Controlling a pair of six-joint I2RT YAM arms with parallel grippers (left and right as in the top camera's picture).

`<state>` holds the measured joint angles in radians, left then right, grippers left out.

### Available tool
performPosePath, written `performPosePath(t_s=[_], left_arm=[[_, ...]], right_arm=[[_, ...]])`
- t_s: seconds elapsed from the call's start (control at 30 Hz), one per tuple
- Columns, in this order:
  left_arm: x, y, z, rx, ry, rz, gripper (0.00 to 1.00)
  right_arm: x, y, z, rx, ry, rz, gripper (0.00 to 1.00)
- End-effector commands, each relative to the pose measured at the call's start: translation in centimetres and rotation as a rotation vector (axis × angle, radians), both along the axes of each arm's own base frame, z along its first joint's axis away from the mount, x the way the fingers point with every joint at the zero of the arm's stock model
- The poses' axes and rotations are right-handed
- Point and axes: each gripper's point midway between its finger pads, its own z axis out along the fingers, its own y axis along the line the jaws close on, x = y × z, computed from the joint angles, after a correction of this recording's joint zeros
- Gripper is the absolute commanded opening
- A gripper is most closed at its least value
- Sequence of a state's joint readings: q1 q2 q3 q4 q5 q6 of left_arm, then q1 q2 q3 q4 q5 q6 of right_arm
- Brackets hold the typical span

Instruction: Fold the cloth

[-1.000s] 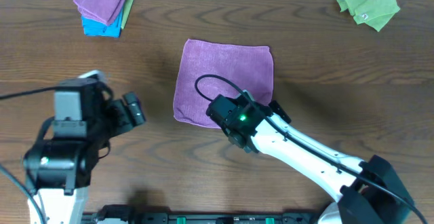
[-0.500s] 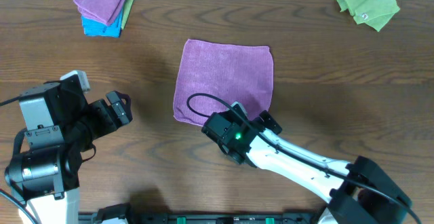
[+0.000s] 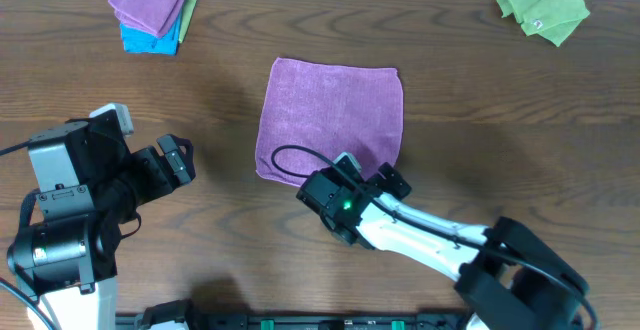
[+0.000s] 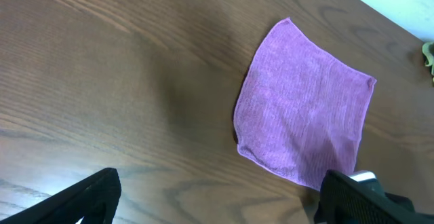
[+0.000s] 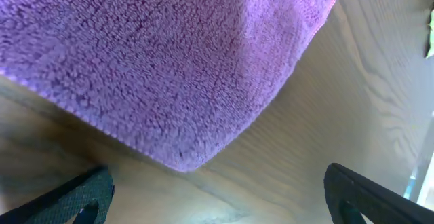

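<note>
over the last second the right claw (image 3: 391,181) has drawn back off the near edge of the cloth (image 3: 330,115) and settled lower. its fingers are spread wide and hold nothing. in its own wrist view the right claw (image 5: 217,173) has a corner of the cloth (image 5: 149,54) just ahead of it, between the two open fingers and, as far as can be told, not touching either. judging from the overhead view, this is the near right corner.

the left claw (image 3: 178,160) swung back and away early in that second and has not shifted since. it is also spread wide and empty. from the left claw (image 4: 220,183) the cloth (image 4: 305,108) lies ahead and to its right, well apart, with bare table (image 4: 102,81) between them.

the cloth itself has not moved. it lies flat and fully open on the table (image 3: 500,100), with no edge lifted and no crease started.

so the fold has not begun. the right claw's retreat looks like lining up on the corner rather than giving up, since that corner now sits where a pinch could take it. the next move probably needs the claw to drop low enough to catch the thin fuzzy edge without sliding the whole cloth. the left claw seems parked, too far off to help hold the cloth down.
</note>
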<state>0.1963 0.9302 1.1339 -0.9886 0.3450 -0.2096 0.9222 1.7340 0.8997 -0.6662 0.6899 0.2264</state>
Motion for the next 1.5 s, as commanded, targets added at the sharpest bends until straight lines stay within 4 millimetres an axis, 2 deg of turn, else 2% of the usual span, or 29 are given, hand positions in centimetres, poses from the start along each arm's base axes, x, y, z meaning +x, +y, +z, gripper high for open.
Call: performPosePath(t_s=[0.0,0.33,0.63,0.8,1.1,1.47], left_arm=[[0.0,0.0,0.2,0.007,-0.010,-0.017,0.95],[0.0,0.0,0.2,0.011,-0.011,-0.021,0.95],[0.2,0.0,-0.1,0.010,0.003,-0.023,0.95],[0.4,0.0,-0.3,0.008,0.010,-0.024,0.95],[0.5,0.1,-0.3,0.010,0.006,-0.024,0.95],[0.7,0.1,-0.1,0.012,-0.005,-0.024,0.95]], right_arm=[[0.3,-0.6,-0.4,-0.049,-0.018,0.002,0.99],[1.7,0.2,-0.8,0.006,-0.068,-0.019,0.99],[3.9,-3.0,-0.7,0.022,-0.087,-0.148,0.99],[4.7,-3.5,-0.8,0.052,-0.099,-0.182,0.99],[4.6,-4.1,-0.7,0.006,-0.079,-0.158,0.99],[4.1,-6.2,0.3,-0.121,-0.095,-0.165,0.99]])
